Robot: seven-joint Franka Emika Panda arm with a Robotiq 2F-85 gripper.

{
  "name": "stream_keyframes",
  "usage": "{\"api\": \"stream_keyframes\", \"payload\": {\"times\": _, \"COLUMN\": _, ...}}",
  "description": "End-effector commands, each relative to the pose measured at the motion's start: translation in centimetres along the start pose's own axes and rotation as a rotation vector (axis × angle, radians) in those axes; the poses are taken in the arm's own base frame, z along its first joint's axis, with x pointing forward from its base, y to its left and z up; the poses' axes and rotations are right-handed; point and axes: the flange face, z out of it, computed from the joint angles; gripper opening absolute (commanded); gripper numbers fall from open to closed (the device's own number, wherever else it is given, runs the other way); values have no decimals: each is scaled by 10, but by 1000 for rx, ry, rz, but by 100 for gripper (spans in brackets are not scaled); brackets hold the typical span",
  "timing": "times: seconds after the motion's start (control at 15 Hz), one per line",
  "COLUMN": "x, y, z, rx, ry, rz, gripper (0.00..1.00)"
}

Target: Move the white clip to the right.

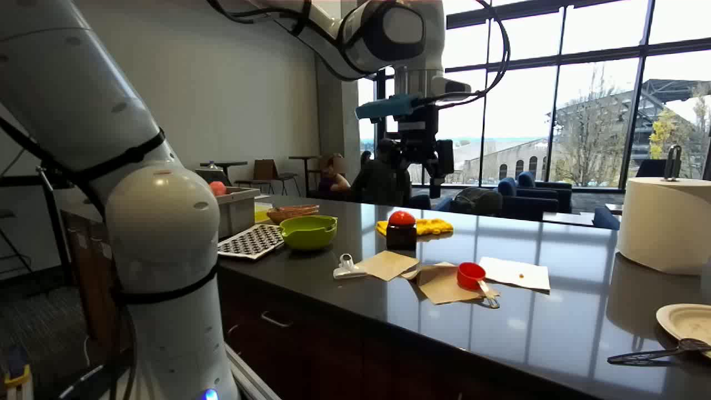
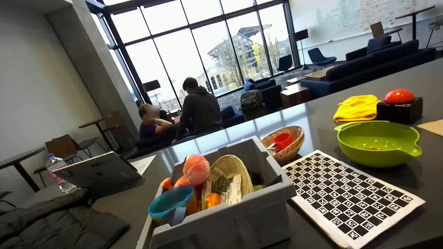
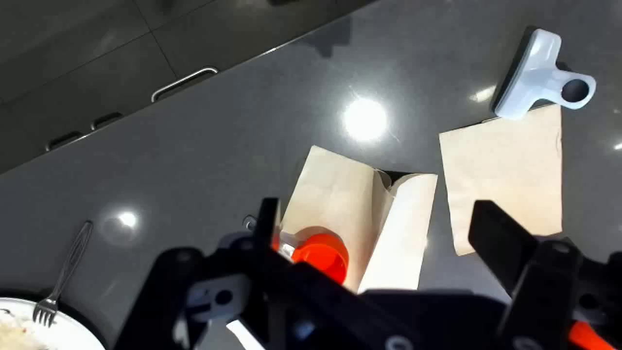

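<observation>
Countertop [image 1: 533, 328] of glossy dark grey spreads before us, bearing a rectangular grey bin [image 2: 221, 224]. Above the countertop we see the black two-fingered gripper [image 3: 381, 226], fingers spread wide apart and holding nothing. Next come a round lime-green bowl [image 1: 309, 234] and a flat, tan, paper-like sheet [image 3: 505, 170]. Smallest, the white plastic clip [image 3: 531, 76] lies on the countertop, one end overlapping the sheet's edge in the wrist view.

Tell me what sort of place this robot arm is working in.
Most likely a shared lounge in an office or campus building, though I can't tell which. It shows in the tall windows, the long dark-blue sofa and the whiteboard with writing on it.
</observation>
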Motion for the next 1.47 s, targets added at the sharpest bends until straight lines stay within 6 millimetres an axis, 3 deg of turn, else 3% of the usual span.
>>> {"api": "stream_keyframes", "payload": {"times": 0.0, "x": 0, "y": 0, "z": -1, "rx": 0, "ry": 0, "rz": 0, "gripper": 100}}
{"api": "stream_keyframes", "payload": {"times": 0.4, "x": -16, "y": -6, "z": 1, "rx": -6, "ry": 9, "rz": -360, "gripper": 100}}
{"api": "stream_keyframes", "payload": {"times": 1.0, "x": -68, "y": -34, "z": 19, "rx": -98, "ry": -135, "rz": -821, "gripper": 100}}
{"api": "stream_keyframes", "payload": {"times": 1.07, "x": -71, "y": -40, "z": 20, "rx": -147, "ry": -141, "rz": -853, "gripper": 100}}
{"api": "stream_keyframes", "payload": {"times": 1.13, "x": -58, "y": -33, "z": 22, "rx": -89, "ry": -136, "rz": -777, "gripper": 100}}
{"api": "stream_keyframes", "payload": {"times": 1.4, "x": -65, "y": -43, "z": 24, "rx": -127, "ry": -143, "rz": -830, "gripper": 100}}
